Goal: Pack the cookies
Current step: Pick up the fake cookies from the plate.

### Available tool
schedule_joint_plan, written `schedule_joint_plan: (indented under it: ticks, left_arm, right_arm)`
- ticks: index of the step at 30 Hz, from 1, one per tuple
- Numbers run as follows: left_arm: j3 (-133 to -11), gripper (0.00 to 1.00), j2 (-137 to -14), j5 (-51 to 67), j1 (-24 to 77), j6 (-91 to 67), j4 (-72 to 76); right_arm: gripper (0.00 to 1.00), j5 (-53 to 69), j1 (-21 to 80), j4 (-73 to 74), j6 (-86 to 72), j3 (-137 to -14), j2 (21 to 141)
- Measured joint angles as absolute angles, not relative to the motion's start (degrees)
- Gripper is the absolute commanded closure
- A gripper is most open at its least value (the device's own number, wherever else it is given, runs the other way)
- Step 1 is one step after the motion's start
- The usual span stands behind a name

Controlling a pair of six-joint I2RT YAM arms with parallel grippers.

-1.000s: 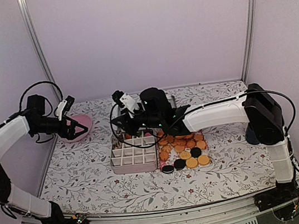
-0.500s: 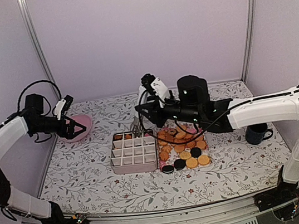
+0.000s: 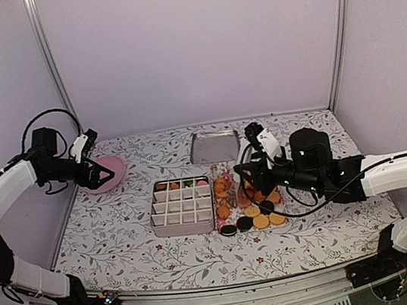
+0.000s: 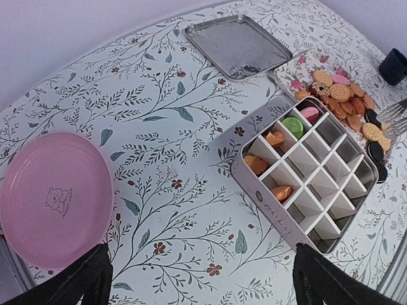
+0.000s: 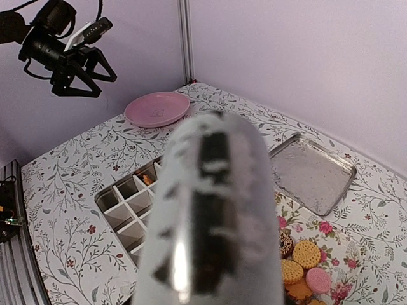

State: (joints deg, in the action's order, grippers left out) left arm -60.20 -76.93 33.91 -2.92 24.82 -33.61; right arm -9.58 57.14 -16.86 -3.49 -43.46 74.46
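Reads as a robotics lab test cell: boxed in by plain lilac panels (image 3: 195, 46) on aluminium posts (image 3: 51, 68), with a cabled left arm (image 3: 9, 181) and right arm (image 3: 405, 168) bolted by a slotted metal rail (image 3: 226, 304) at the near edge of a floral-covered table (image 3: 126, 248).

The top camera looks down from high behind; both wrist cameras, nearer and oblique, share the divided box (image 4: 272, 210).

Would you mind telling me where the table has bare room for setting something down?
The table is bare between the pink plate and the divided box, and along the near edge in front of the box. It is crowded right of the box, where the right gripper hovers over the cookies.
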Motion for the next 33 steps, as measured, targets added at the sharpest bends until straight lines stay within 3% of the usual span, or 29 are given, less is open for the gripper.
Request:
schedule_joint_plan:
  ticks: [20,33]
  left_arm:
    - [-60.0,0.01,-76.9,34.3,-2.9,24.8,-33.6]
    - [-60.0,0.01,-76.9,34.2,-2.9,25.3,-33.6]
  right_arm:
    - [0.62,-9.3,50.4,-22.3,-1.0,-53.5,90.7]
    - [0.63,-8.9,49.6,-22.5,1.4,-54.5,95.1]
